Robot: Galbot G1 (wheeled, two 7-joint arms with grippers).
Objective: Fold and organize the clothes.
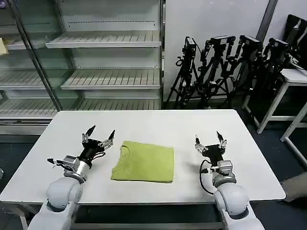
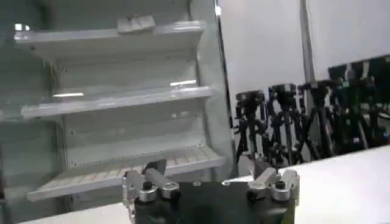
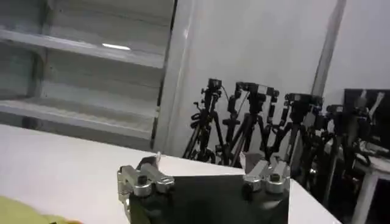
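**Folded shirt at mid-table, both claws held off it**

The lime T-shirt lies folded into a flat rectangle near the middle of the white table, neck toward the robot's left, nothing else on the surface beside it. Bare tabletop rings the shirt on all 4 sides — widest to the left and right. Behind stand empty white shelves, and a cluster of black tripods against the wall. The left gripper hovers just beside the shirt's neck side, fingers spread wide, holding nothing. The right gripper stands well apart on the other side — prongs equally parted, empty, pointing up and away.
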